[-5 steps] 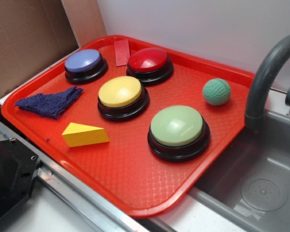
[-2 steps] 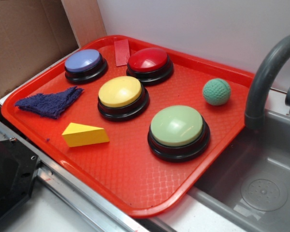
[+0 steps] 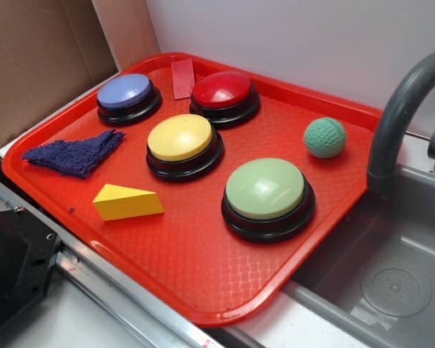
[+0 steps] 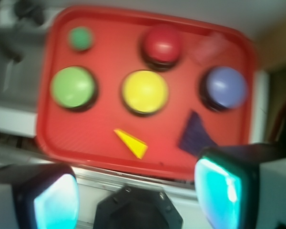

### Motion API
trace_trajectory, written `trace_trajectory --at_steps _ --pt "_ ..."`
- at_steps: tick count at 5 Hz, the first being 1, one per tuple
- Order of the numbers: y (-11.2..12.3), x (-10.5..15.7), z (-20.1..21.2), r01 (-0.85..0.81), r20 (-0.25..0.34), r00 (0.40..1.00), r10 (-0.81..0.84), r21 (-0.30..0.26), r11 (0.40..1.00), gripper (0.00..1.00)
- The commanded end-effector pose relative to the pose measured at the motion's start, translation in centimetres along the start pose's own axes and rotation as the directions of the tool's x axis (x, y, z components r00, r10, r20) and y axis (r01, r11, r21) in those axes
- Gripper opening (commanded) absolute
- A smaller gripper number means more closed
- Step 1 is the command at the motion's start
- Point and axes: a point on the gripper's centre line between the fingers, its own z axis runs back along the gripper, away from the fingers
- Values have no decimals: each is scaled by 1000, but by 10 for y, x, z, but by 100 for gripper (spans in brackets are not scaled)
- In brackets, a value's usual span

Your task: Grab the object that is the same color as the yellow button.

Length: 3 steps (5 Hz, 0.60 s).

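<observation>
Pincer [image 4: 136, 191] is spread wide and empty, seen only in the blurry wrist view, its two pads [image 4: 55, 200] glowing cyan at the bottom corners; it hangs high above the near edge of the red tray [image 3: 203, 275]. The yellow wedge [image 3: 127, 202] lies flat on the tray just ahead of the pincer, roughly centred between the pads, touching nothing. The yellow button [image 3: 181, 139] sits farther ahead beyond the wedge, near the tray's middle. From the pincer's view the pale green button [image 3: 265, 190] is ahead to the left, the red button [image 3: 223, 90] is beyond the yellow one, and the blue-purple button [image 3: 125, 92] is ahead to the right. A green textured ball [image 3: 325, 137] rests far ahead-left, near the tray's corner. A dark blue cloth [image 3: 76, 154] lies ahead-right, close to the right pad. A flat red rectangle [image 3: 182, 78] leans on the far rim between the red and blue-purple buttons. Grey sink [image 3: 391, 283] and faucet [image 3: 395, 116] are off to the pincer's left. Versus the earlier exterior frames nothing on the tray has shifted: wedge, buttons, ball and cloth sit in the same spots, and only the dark hardware at the lower-left corner looks slightly different.
</observation>
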Motion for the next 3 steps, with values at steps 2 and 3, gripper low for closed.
trace_trajectory --at_steps 2,3 --pt "-2 -36 -107 551 -197 793 -577 -174 816 100" --pt "-9 -49 -141 588 -286 736 -613 -180 789 100"
